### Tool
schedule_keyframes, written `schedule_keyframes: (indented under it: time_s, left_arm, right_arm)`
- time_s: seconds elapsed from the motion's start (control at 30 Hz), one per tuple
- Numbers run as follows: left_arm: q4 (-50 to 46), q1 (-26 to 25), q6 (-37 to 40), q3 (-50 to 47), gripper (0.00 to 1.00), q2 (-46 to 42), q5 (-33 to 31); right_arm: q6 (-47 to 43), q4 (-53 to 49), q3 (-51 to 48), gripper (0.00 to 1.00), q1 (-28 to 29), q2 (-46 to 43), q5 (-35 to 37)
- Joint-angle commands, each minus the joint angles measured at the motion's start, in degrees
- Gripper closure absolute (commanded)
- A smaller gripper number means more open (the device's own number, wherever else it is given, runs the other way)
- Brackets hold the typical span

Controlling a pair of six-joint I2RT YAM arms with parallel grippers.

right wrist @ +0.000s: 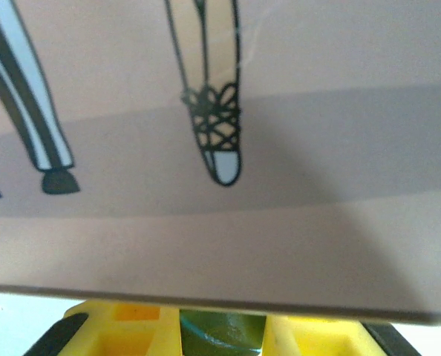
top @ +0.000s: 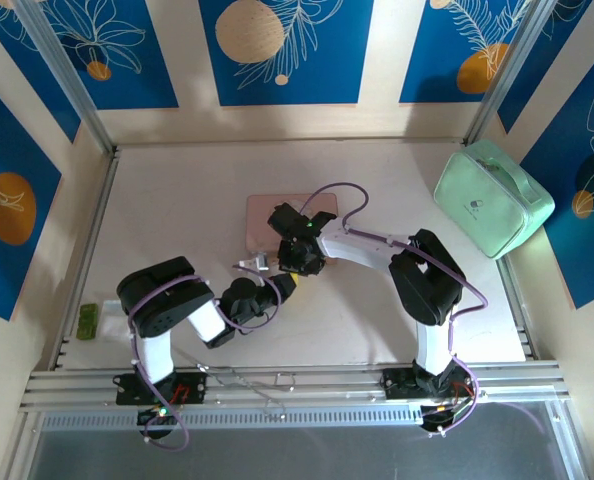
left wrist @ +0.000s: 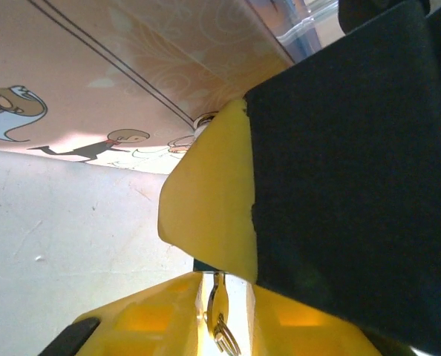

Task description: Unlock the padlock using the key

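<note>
A small green object (top: pixel 87 320) lies by the table's (top: pixel 177 200) left edge; the left gripper (top: pixel 262 267) is part open around the key (left wrist: pixel 220 322), not yet closed on it, with the key between yellow fingers (left wrist: pixel 146 315) just before the pink box (top: pixel 277 208); the right gripper (right wrist: pixel 222 334) sits low against the box's near side; something dark and blurred lies between its fingers, and I cannot tell whether they grip it; a mint case (top: pixel 492 195) stands far right.
</note>
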Motion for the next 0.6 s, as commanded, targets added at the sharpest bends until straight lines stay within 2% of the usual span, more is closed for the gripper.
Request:
schedule_keyframes:
  time_s: [0.0,0.13,0.23,0.4,0.57]
  left_arm:
    - [1.9,0.3,1.4,-0.9,0.77,-1.4,-0.2]
    - [2.1,0.3,1.2,-0.6,0.89,-0.5,0.2]
    - [2.0,0.2,1.2,-0.1,0.95,0.1,0.3]
    - [-1.7,0.3,1.6,0.8,0.98,-1.1,-0.4]
    - [-12.9,-0.3,5.6,1.8,1.0,-6.8,-3.6]
  right_arm:
    - [1.0,-0.6,-0.5,1.0,0.0,-0.1,-3.0]
    - [1.3,-0.6,-0.6,1.0,0.0,-0.4,-3.3]
    - [1.3,-0.6,-0.8,1.0,0.1,-0.6,-3.4]
    - [1.4,-0.8,-1.0,1.0,0.2,-0.8,-3.6]
    - [1.9,-1.9,-0.1,1.0,0.0,-0.2,-4.0]
